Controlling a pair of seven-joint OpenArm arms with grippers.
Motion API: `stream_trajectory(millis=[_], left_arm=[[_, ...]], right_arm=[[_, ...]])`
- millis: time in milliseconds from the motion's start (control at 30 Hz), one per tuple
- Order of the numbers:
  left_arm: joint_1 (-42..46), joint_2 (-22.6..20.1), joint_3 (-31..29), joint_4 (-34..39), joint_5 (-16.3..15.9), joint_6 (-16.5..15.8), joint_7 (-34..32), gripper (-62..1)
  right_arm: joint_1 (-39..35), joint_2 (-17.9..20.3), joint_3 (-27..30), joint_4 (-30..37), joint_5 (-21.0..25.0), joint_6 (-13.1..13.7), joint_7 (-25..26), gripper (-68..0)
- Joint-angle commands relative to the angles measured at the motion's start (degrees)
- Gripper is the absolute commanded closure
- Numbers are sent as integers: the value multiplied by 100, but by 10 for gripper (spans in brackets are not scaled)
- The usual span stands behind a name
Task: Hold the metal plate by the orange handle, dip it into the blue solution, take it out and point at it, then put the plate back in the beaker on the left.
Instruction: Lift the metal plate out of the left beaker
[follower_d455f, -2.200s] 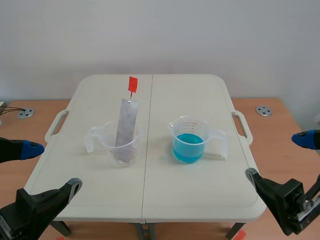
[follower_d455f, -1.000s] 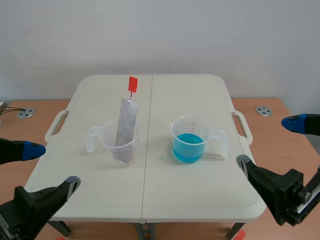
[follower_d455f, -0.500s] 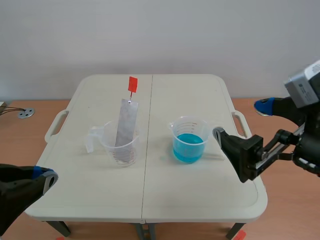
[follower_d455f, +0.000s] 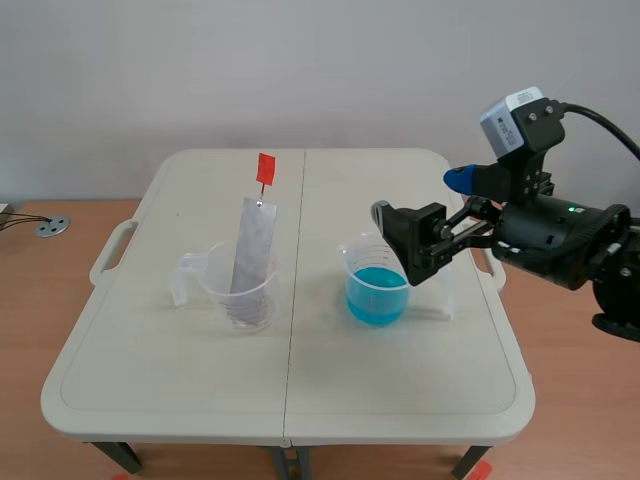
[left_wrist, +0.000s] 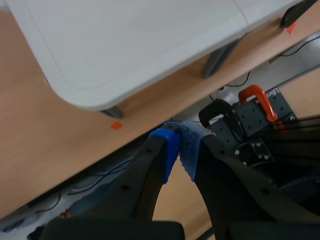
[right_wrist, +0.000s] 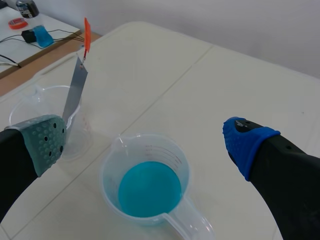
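So starting on the left: the left hand (left_wrist: 180, 145) is gone from the scene view now. It was sitting low at the desk's (follower_d455f: 180, 400) near-left corner a moment ago, and now it's hanging below the desk edge with its fingers clenched together on nothing, so I'm guessing it's sitting this part out. The plate (follower_d455f: 252, 248) isn't moving at all; it's leaning in the left beaker (follower_d455f: 240, 292) with the orange handle (follower_d455f: 265, 167) poking up above the rim, nothing touching it. Next over, the blue solution (follower_d455f: 376, 296) is sitting undisturbed in the right beaker (follower_d455f: 378, 262). The big change is the right hand (follower_d455f: 420, 196): it's been climbing up from the near-right corner and swinging inward, and now it's hovering above the right beaker, fingers spread wide and holding nothing. In its wrist view the plate and handle are ahead of it, off beside one finger. So I'm reading this as the approach to grab the handle, and the dipping isn't happening yet.
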Motion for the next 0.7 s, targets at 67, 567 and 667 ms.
stream_trajectory(millis=[67, 567, 667], left_arm=[[262, 15, -96, 55, 103, -11, -83, -21], [369, 15, -138, 55, 103, -15, -57, -21], [369, 15, -138, 55, 103, -15, -57, -21]], right_arm=[[494, -142, -247, -289, 66, 2, 85, -650], [1858, -802, -1141, -1449, 61, 0, 81, -650], [2094, -955, -1259, -1714, 61, 0, 42, -650]])
